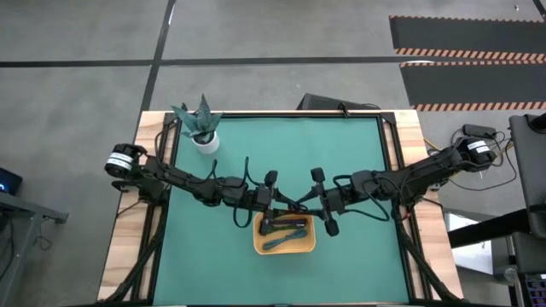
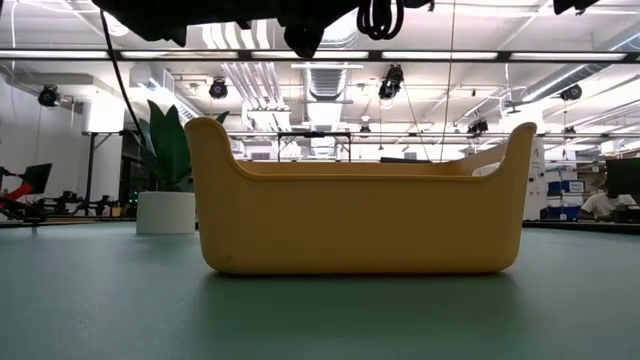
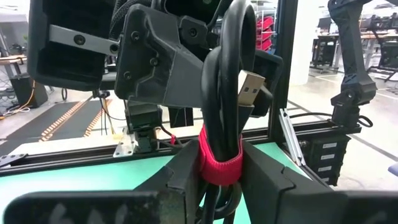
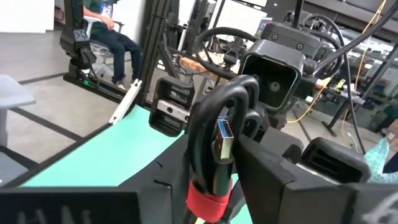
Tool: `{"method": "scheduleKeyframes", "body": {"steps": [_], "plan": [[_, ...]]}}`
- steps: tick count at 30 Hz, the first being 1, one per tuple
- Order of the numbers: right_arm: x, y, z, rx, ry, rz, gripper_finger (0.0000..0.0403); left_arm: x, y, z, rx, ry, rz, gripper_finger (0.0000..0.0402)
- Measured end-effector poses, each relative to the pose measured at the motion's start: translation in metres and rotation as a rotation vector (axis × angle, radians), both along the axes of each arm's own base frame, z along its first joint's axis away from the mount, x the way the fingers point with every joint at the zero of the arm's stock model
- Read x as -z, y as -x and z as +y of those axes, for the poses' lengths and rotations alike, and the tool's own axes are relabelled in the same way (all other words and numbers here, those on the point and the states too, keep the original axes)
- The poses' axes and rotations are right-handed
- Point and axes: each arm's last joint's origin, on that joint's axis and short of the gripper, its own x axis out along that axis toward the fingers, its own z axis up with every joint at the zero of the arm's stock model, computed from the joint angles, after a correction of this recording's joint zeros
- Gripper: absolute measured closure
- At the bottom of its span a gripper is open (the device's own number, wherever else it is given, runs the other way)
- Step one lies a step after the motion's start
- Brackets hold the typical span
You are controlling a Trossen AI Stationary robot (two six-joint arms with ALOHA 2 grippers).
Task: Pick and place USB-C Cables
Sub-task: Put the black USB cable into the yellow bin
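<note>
The black USB-A cable bundle with a red band point(image 3: 221, 163) is up in the air over the orange tray point(image 1: 284, 251), between my two grippers, which face each other. My left gripper point(image 3: 221, 177) and my right gripper point(image 4: 210, 196) are both shut on it. In the high view the bundle point(image 1: 295, 205) shows as a thin dark shape between them. In the low view its loop point(image 2: 380, 18) hangs at the top edge, above the tray point(image 2: 360, 215). Other cable bundles, teal and dark point(image 1: 287, 236), lie inside the tray. My left gripper pinches the black bundle between its two fingers at the red band point(image 3: 219, 171), coming level from the table's left. The bundle stands upright and lifted clear, with its loop and a metal plug point(image 3: 249, 90) above the fingers. My right gripper pinches the same bundle between its two fingers at the red band point(image 4: 206, 205), coming level from the table's right. The loop point(image 4: 217, 99) and a blue-cored plug point(image 4: 224, 140) rise above the fingers, and the bundle is clear of the tray.
A potted plant point(image 1: 201, 128) stands near the far left corner of the green mat and also shows in the low view point(image 2: 165, 195). Black frame rails border the mat. A person sits in the room beyond the table point(image 4: 109, 28).
</note>
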Motion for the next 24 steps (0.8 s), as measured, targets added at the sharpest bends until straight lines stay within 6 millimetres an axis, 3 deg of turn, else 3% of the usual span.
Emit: {"method": "scheduleKeyframes", "body": {"steps": [7,13,18,24], "plan": [[-0.005,0.005,-0.001,0.002,-0.042,0.004,0.0234,0.001,0.000,0.000,-0.028,0.000,0.015,0.0320],[-0.018,0.021,-0.005,0.003,-0.073,0.024,0.0193,0.006,0.000,-0.003,-0.077,-0.010,0.078,0.0320],[-0.028,0.039,-0.010,0.007,-0.119,0.072,0.0178,0.010,-0.001,-0.004,-0.171,-0.018,0.177,0.0320],[-0.034,0.057,-0.014,0.012,-0.150,0.122,0.0178,-0.001,-0.008,-0.005,-0.232,0.007,0.380,0.0320]]}}
